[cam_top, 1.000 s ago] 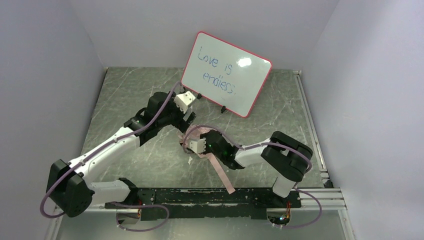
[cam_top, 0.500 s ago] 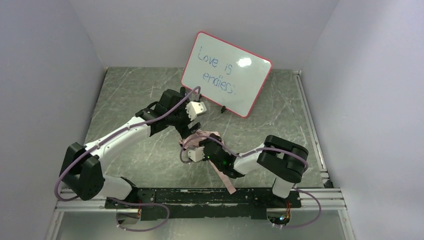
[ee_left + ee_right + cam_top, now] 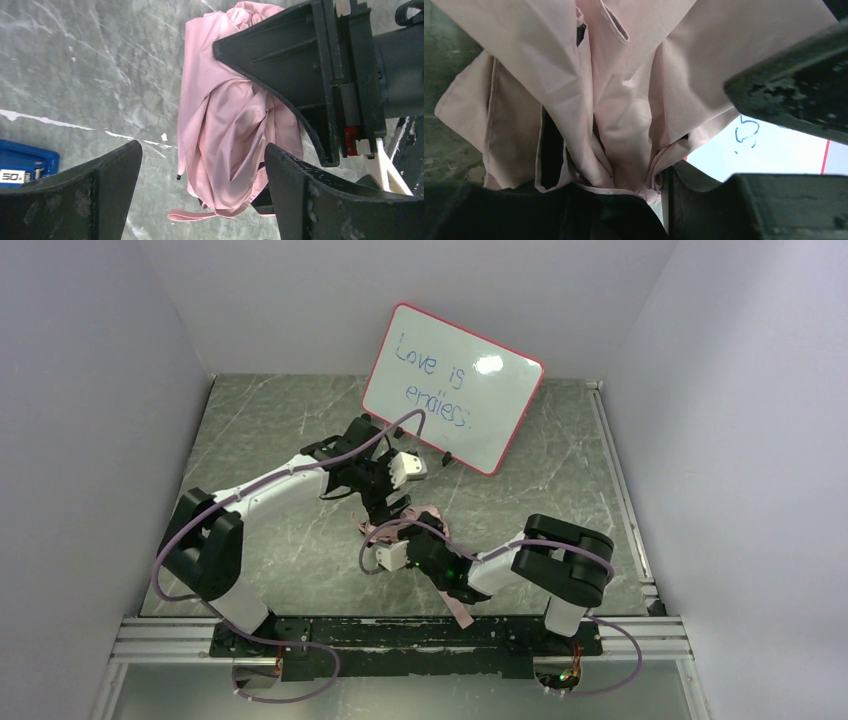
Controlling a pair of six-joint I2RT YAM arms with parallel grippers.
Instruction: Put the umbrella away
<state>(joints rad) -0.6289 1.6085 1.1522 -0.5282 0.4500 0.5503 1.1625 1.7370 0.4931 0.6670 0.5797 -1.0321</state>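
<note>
The pale pink umbrella [image 3: 424, 517] is a folded bundle at the table's middle; a long pink part of it [image 3: 455, 602] runs toward the near rail. My right gripper [image 3: 408, 543] is shut on its gathered fabric [image 3: 624, 115], which fills the right wrist view, pinched at the jaws [image 3: 659, 187]. My left gripper [image 3: 393, 506] hangs just behind it, open wide and empty. In the left wrist view the fabric [image 3: 225, 125] and its pink strap [image 3: 192, 216] lie between my left fingers [image 3: 95, 195], with a right finger [image 3: 295, 65] over the bundle. The shaft is hidden.
The red-framed whiteboard [image 3: 452, 387] leans at the back centre, just behind the left gripper; it shows in the right wrist view [image 3: 774, 150]. A blue object [image 3: 22, 165] lies on the marble table [image 3: 260, 430]. A black rail [image 3: 400, 635] runs along the near edge.
My left arm has swung right and forward, bringing its open gripper down over the umbrella. My right gripper has shifted slightly nearer, still holding the fabric.
</note>
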